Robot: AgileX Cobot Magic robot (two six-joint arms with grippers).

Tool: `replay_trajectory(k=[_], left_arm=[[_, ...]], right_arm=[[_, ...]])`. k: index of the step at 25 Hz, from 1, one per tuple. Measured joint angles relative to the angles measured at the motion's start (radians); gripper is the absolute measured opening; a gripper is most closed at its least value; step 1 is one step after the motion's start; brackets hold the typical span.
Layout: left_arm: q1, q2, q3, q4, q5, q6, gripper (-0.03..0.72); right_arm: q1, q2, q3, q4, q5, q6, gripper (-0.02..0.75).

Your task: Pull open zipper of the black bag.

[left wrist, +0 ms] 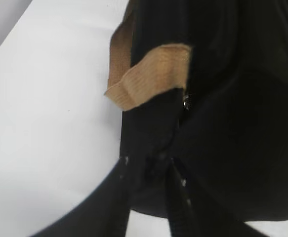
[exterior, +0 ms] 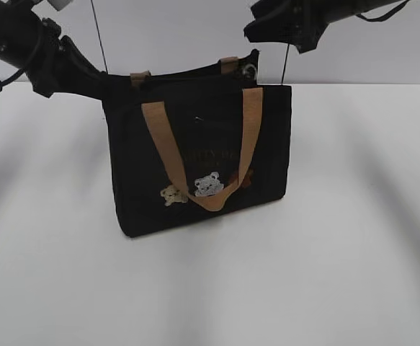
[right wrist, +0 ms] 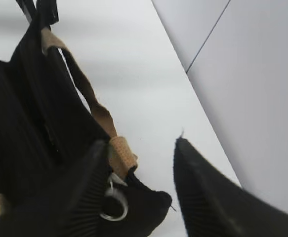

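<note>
The black bag (exterior: pixel 202 158) stands upright mid-table, tan handles and bear patches facing me. Its mouth gapes along the top, and the zipper's silvery ring pull (exterior: pixel 249 70) sits at the right rear corner. My right gripper (exterior: pixel 271 32) hovers just above that corner. In the right wrist view this gripper (right wrist: pixel 140 143) is open: one finger lies over the bag beside the ring pull (right wrist: pixel 114 207), the other is off over the table. My left gripper (left wrist: pixel 148 165) is letting go of a fold of the black bag (left wrist: pixel 232 123) at its top left corner (exterior: pixel 112 90); its fingers are opening.
A white table (exterior: pixel 354 252) carries the bag, with a grey wall (exterior: pixel 181 29) behind it. The table's far edge (right wrist: pixel 183 69) runs close behind the bag's right corner. A tan handle loop (left wrist: pixel 148 79) sticks out near the left gripper.
</note>
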Motion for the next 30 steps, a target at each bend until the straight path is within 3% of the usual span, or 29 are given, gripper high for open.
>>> replay_trajectory(k=[3, 5, 7, 12, 17, 19, 23, 26, 30], left_arm=[[0.0, -0.024, 0.0, 0.008, -0.032, -0.104, 0.356], [0.0, -0.058, 0.0, 0.027, -0.073, -0.186, 0.467], [0.0, -0.099, 0.0, 0.064, -0.13, -0.296, 0.528], [0.0, -0.226, 0.0, 0.292, -0.221, -0.751, 0.557], [0.002, -0.321, 0.0, 0.652, -0.155, -1.255, 0.559], [0.003, -0.349, 0.0, 0.776, -0.093, -1.39, 0.559], [0.005, -0.385, 0.0, 0.88, 0.072, -1.5, 0.559], [0.005, -0.409, 0.0, 0.887, 0.181, -1.526, 0.559], [0.005, -0.46, 0.0, 0.89, 0.224, -1.539, 0.559]], right_arm=[[0.0, -0.035, 0.0, 0.0, 0.0, 0.057, 0.433], [0.0, -0.065, 0.0, -0.008, 0.001, 0.097, 0.452], [0.0, -0.1, 0.0, -0.043, 0.001, 0.14, 0.459], [0.0, -0.208, 0.0, -0.286, 0.0, 0.428, 0.462], [0.0, -0.315, 0.0, -0.708, 0.011, 0.916, 0.462], [-0.002, -0.349, 0.0, -0.899, 0.04, 1.134, 0.462], [-0.003, -0.408, 0.0, -1.122, 0.186, 1.531, 0.462], [-0.004, -0.436, 0.0, -1.168, 0.333, 1.649, 0.462], [-0.005, -0.479, 0.001, -1.172, 0.374, 1.681, 0.462]])
